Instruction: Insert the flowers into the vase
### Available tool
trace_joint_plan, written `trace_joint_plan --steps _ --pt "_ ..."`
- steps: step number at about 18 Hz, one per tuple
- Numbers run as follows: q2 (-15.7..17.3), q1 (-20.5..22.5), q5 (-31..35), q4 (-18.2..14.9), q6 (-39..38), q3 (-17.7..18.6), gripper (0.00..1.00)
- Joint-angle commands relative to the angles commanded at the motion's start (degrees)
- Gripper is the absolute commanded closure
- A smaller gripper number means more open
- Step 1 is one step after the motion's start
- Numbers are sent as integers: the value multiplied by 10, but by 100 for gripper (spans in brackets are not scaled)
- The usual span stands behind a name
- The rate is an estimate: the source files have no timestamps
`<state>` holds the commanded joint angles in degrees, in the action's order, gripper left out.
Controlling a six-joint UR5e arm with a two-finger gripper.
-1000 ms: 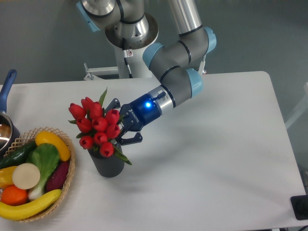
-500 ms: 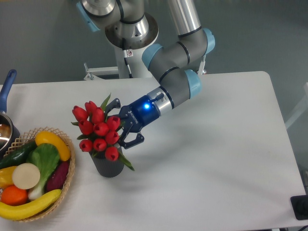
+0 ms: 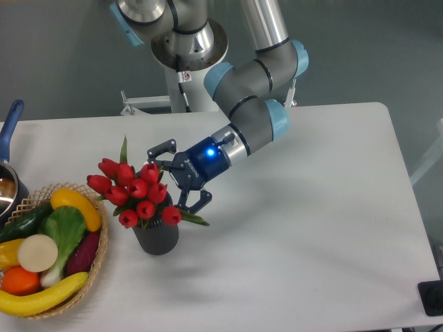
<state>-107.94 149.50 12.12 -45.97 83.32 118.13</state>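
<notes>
Flowers (image 3: 135,196) hide the vase (image 3: 156,237) mouth; spread fingers (image 3: 160,148) seemingly clear of them.

Layout: flowers sitting in vase, gripper at their right.

The flowers (image 3: 135,196) are standing in the vase (image 3: 156,238) on the table (image 3: 304,214), their heads leaning left toward the wicker basket (image 3: 104,242). The gripper (image 3: 174,181) is sitting just right of the flowers, jaws spread. The basket is lying left of the vase, and a pot (image 3: 7,181) is sitting behind it at the table's left edge.
</notes>
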Motion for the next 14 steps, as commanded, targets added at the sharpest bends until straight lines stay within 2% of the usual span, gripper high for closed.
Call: trace_joint_plan --steps 2,8,11,14 --pt "18 11 9 -1 0 -1 0" --pt "87 56 126 -2 4 -3 0" --pt "129 93 224 -3 31 -1 0" --pt "149 120 307 -4 46 -12 0"
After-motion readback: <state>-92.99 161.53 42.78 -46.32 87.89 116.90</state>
